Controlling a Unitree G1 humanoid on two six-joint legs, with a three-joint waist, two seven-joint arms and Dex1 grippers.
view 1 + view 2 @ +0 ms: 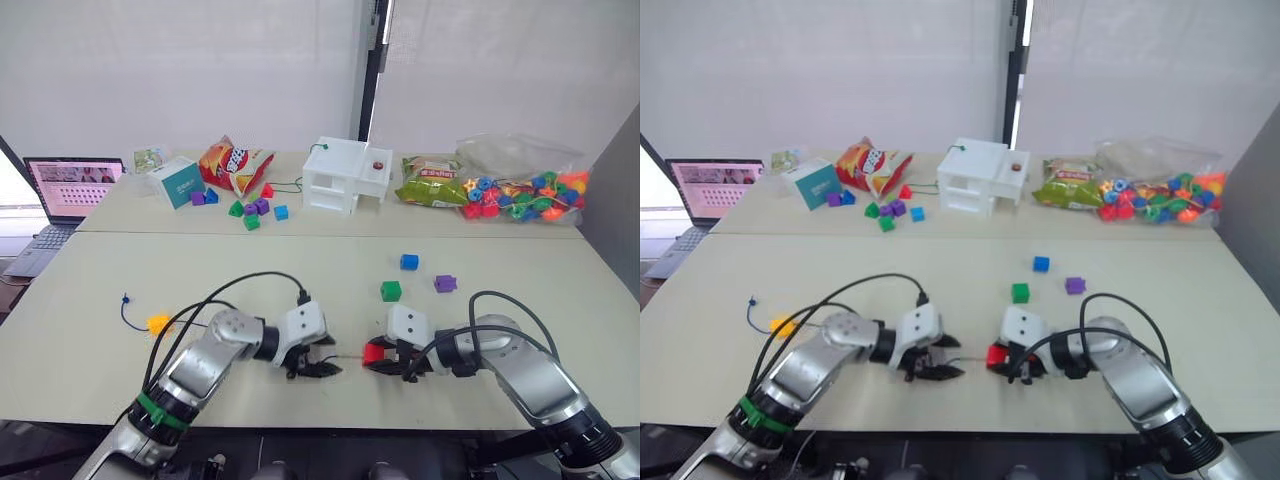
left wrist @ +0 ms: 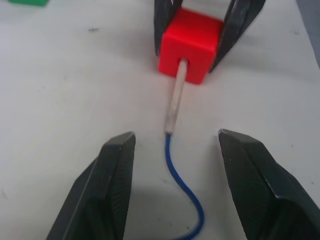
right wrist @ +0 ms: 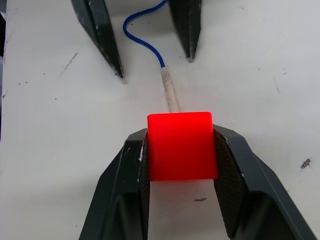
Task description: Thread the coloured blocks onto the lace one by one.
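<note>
Clamping the red block (image 3: pixel 182 145) low on the table (image 1: pixel 300 270) in your right gripper (image 3: pixel 181 150) keeps its hole steady for the lace (image 2: pixel 181 190), whose pale tip (image 2: pixel 176 97) sits inside while your left gripper (image 2: pixel 175 150) stands released astride the cord.

Color rundown: the block (image 3: pixel 181 145) clamped in the right gripper (image 3: pixel 181 165) is bright red, squeezed between black ribbed fingers (image 3: pixel 122 190). The lace (image 2: pixel 182 187) poking into it is deep blue with a pale beige tip (image 2: pixel 175 102). The left gripper (image 2: pixel 177 172) fingers are black too. Beyond the red block sit a green block (image 1: pixel 390 290), a purple block (image 1: pixel 445 283) and a blue block (image 1: pixel 409 261), all on a pale cream desk (image 1: pixel 300 260). The yellow-orange block (image 1: pixel 158 323) is well off to its left.
</note>
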